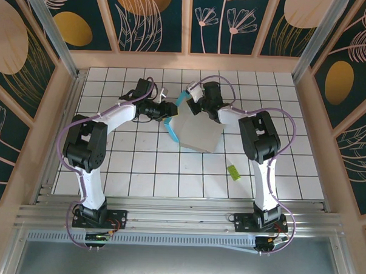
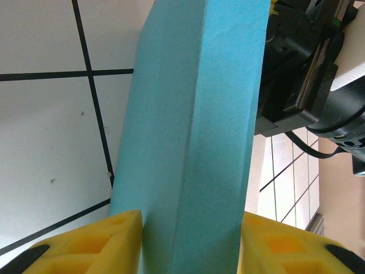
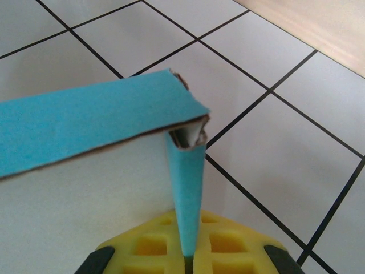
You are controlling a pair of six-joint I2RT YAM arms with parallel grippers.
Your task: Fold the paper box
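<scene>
- Left hand reaches in from the left of the top view. In its wrist view the left hand has a yellow pad pressed to each side of a thick, upright turquoise wall, so it is clamped on that wall.
- Right hand comes in from the right of the top view. In its own view the right hand has its pads drawn together on a thin turquoise flap that hangs down from a corner.
- Both hands hold the paper box, which sits just above the centre of the top view, turned like a diamond with a broad white face upward. Its turquoise edges show only at the upper-left side, where the hands meet, and at the lower-left side.
- In the left wrist view the paper box runs as a wall from bottom to top of the frame, with the other arm's dark body at upper right. The two grips are therefore close together on one end.
- I judge that the left grip steadies the raised wall while the right one pinches the corner flap of the paper box, ready to tuck it. The card is torn and bent open at that corner.
- The far end rests on the tabletop, which carries the weight.
- A small green strip lies apart at lower right, clear of the work.
</scene>
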